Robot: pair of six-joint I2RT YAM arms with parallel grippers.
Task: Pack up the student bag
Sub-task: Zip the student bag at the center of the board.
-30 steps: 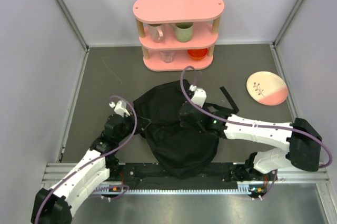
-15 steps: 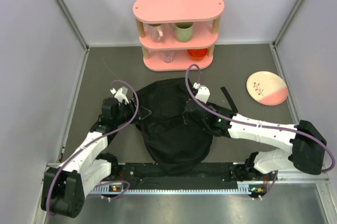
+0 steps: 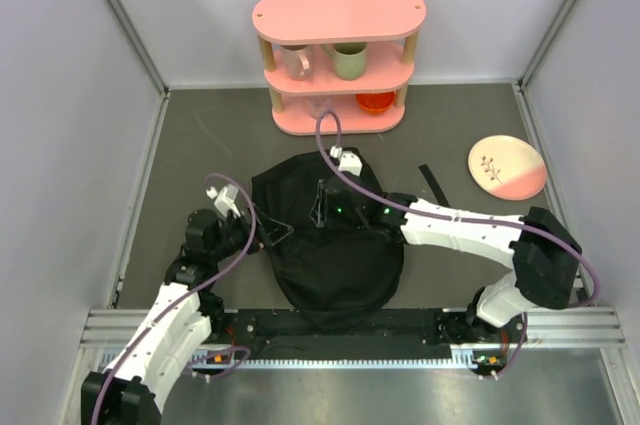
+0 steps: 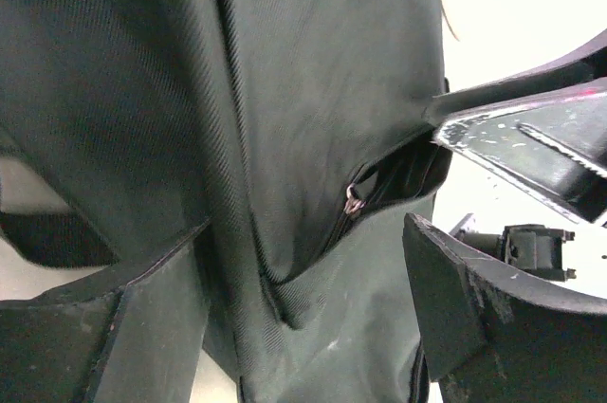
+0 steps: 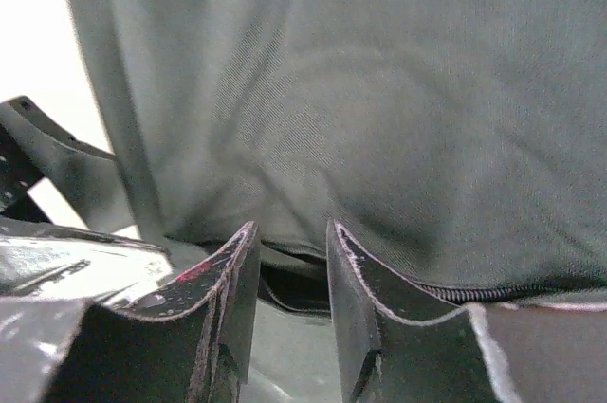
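**Left pincer** [image 3: 262, 230] [image 4: 303, 232]: spread wide at the left edge of the large soft black fabric student bag [image 3: 335, 260]. Bag cloth lies between the fingers and is not pinched.

**Right pincer** [image 3: 325, 207] [image 5: 289, 232]: parted by a narrow gap with nothing between the tips. It sits low over the bag's upper part, just beside a zip line.

**Dark grey table** [image 3: 200, 145]: enclosed by pale panels on three sides.
- Rear: a pink three-tier oval shelf [image 3: 340, 15] carrying mugs.
- Right: a round cream-and-pink plate [image 3: 507, 167] with a sprig motif, well apart from the bag.

**Bag:** slumped in a rounded, creased heap at the table's near centre. One zip is partly open, and a black strap [image 3: 433, 183] trails to the right.
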